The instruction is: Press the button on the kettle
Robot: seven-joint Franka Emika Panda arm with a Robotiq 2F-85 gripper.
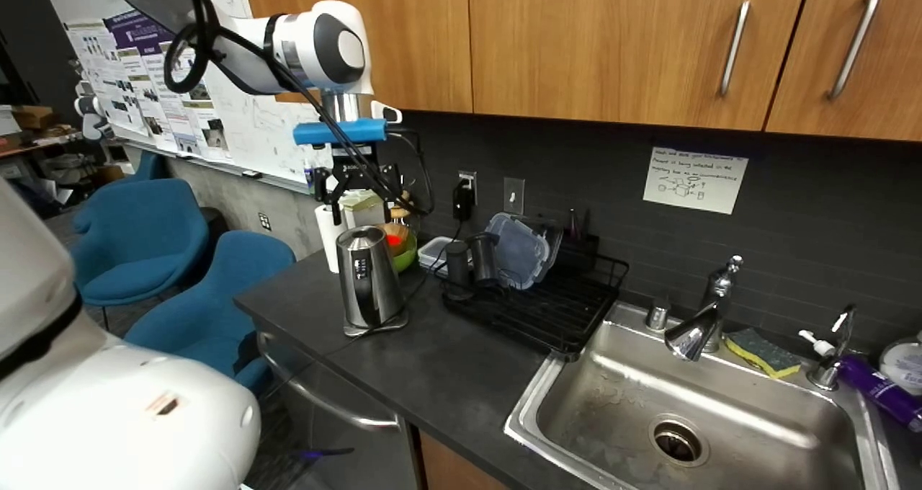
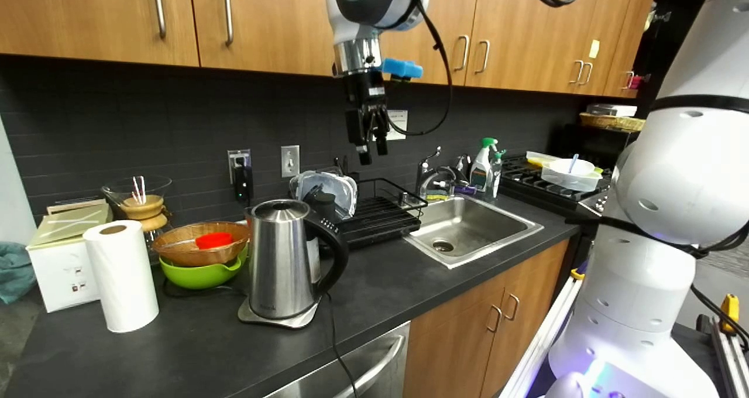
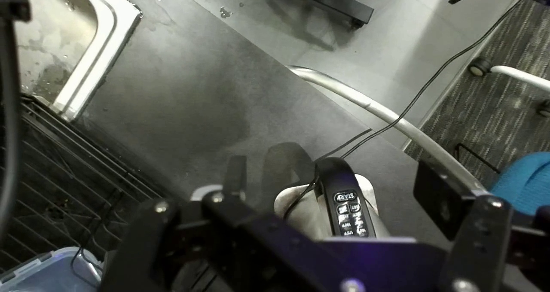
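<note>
**Kettle point(image 1: 369, 274) upright, below the wide-spread, empty gripper point(image 1: 361, 207)**

In an exterior view, the kettle stands left of centre, gripper above.

In an exterior view, its handle point(image 2: 339, 254) points right; the gripper hangs up and right, apart. A dish rack point(image 2: 377, 219) stands right, a green bowl point(image 2: 199, 276) left.

In the wrist view, the START button point(image 3: 346, 196) shows lower right of centre, between the 2 fingers point(image 3: 442, 199). Pressing probably calls for descent towards it; nothing visible blocks that.
</note>
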